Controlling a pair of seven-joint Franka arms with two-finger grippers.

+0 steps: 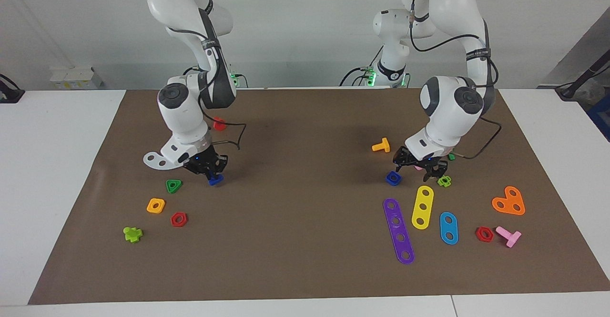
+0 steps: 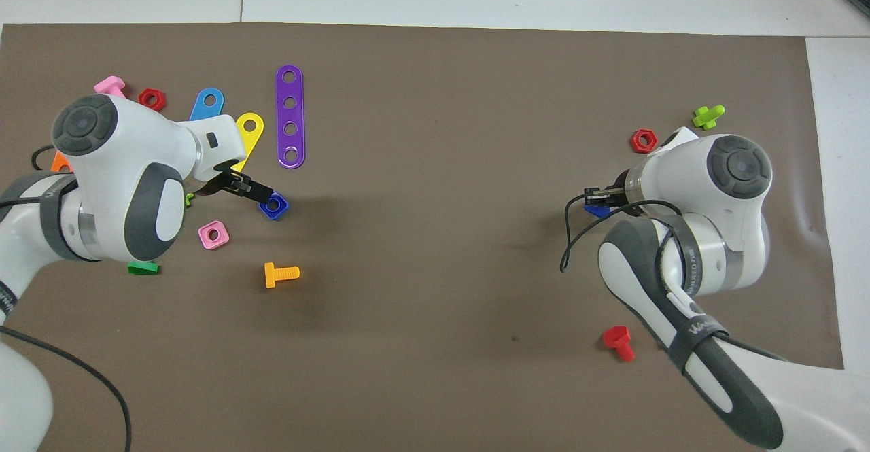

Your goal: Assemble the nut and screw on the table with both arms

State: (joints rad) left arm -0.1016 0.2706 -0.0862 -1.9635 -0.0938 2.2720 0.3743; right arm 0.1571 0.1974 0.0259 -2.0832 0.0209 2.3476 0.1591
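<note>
The dark-blue screw (image 1: 215, 179) (image 2: 598, 210) hangs just above the brown mat (image 1: 305, 240) at the right arm's end of the table. My right gripper (image 1: 208, 168) (image 2: 599, 196) is shut on it from above. The dark-blue nut (image 1: 393, 178) (image 2: 274, 206) lies flat on the mat toward the left arm's end. Low over the mat, right beside the nut, hovers my left gripper (image 1: 419, 167) (image 2: 253, 189). It is open and holds nothing, and one fingertip stands at the nut's edge.
An orange bolt (image 1: 381, 145), a pink square nut (image 2: 213, 235), a lime cross piece (image 1: 444, 180) and yellow (image 1: 422, 207) and purple (image 1: 398, 231) strips surround the blue nut. A green triangular nut (image 1: 174, 185), an orange nut (image 1: 156, 205) and a red nut (image 1: 178, 219) lie near the screw.
</note>
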